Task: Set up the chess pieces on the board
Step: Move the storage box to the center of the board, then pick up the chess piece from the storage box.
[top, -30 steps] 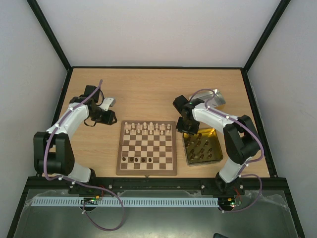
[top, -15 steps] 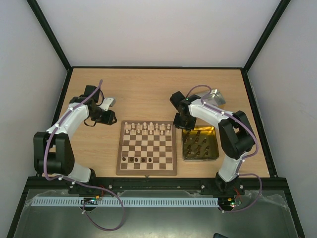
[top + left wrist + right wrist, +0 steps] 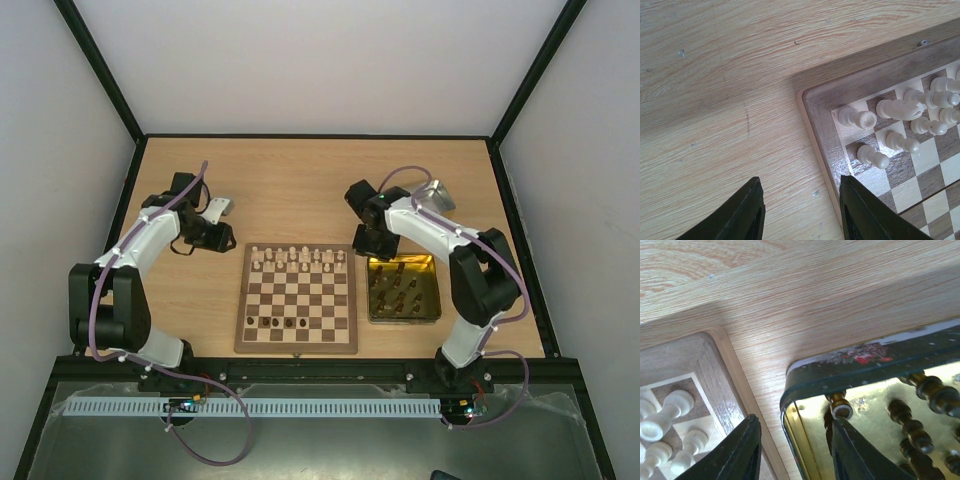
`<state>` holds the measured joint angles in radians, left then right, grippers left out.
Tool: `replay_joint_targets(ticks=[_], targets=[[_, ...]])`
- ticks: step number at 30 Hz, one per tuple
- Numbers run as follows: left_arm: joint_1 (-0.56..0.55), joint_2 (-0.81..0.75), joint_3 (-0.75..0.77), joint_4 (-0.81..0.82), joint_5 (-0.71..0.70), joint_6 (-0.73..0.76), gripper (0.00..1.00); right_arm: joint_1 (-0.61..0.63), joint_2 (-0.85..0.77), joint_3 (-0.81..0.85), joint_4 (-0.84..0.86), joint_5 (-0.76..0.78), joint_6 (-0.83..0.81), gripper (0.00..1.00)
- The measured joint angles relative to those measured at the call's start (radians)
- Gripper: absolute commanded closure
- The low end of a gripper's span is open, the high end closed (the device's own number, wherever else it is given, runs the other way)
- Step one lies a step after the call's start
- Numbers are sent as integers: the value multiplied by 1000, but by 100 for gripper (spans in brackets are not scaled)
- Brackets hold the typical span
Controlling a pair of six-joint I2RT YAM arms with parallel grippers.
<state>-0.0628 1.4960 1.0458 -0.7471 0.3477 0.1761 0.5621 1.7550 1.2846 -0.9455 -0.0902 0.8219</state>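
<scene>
The board (image 3: 297, 300) lies in the middle of the table. Several pale chess pieces (image 3: 298, 258) stand on its two far rows, and a few dark ones (image 3: 277, 323) on its second row from the near edge. More dark pieces (image 3: 400, 288) lie in the gold tin (image 3: 433, 292) to the right of the board. My left gripper (image 3: 802, 200) is open and empty over bare table beside the board's far left corner (image 3: 812, 100), close to pale pieces (image 3: 858, 118). My right gripper (image 3: 795, 440) is open and straddles the tin's corner wall (image 3: 805, 385). Its right fingertip is above a dark piece (image 3: 841, 409) lying inside.
A silvery object (image 3: 438, 194) lies behind the right arm at the back right. Black frame rails (image 3: 515, 220) edge the table. A narrow strip of bare wood (image 3: 760, 365) separates the tin from the board's border (image 3: 715, 370).
The gold tin has slid slightly toward the board and straightened. My right gripper has shifted a little toward the far left, to the tin's corner. The left arm has not moved.
</scene>
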Motion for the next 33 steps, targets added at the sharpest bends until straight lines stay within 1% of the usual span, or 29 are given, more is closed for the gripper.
replay_joint_targets(ticks=[5,8,10,13,15,17,20,22,28,33], targets=[[0,0,0,0,0,0,58,0,-72,9,-54,17,-3,65],[0,0,0,0,0,0,58,-6,-158,15,-93,37,1,68],[0,0,0,0,0,0,58,-23,-233,-4,-105,41,10,68],[0,0,0,0,0,0,58,-66,-357,-100,-108,40,25,68],[0,0,0,0,0,0,58,-103,-426,-196,-108,31,37,67],[-3,0,0,0,0,0,58,-135,-468,-280,-111,20,50,67],[-6,0,0,0,0,0,58,-175,-507,-390,-109,-2,66,66],[-10,0,0,0,0,0,58,-185,-520,-423,-105,-11,74,66],[-18,0,0,0,0,0,58,-203,-531,-477,-55,-30,82,66],[-20,0,0,-1,-1,0,58,-253,-531,-533,-5,-51,80,66]])
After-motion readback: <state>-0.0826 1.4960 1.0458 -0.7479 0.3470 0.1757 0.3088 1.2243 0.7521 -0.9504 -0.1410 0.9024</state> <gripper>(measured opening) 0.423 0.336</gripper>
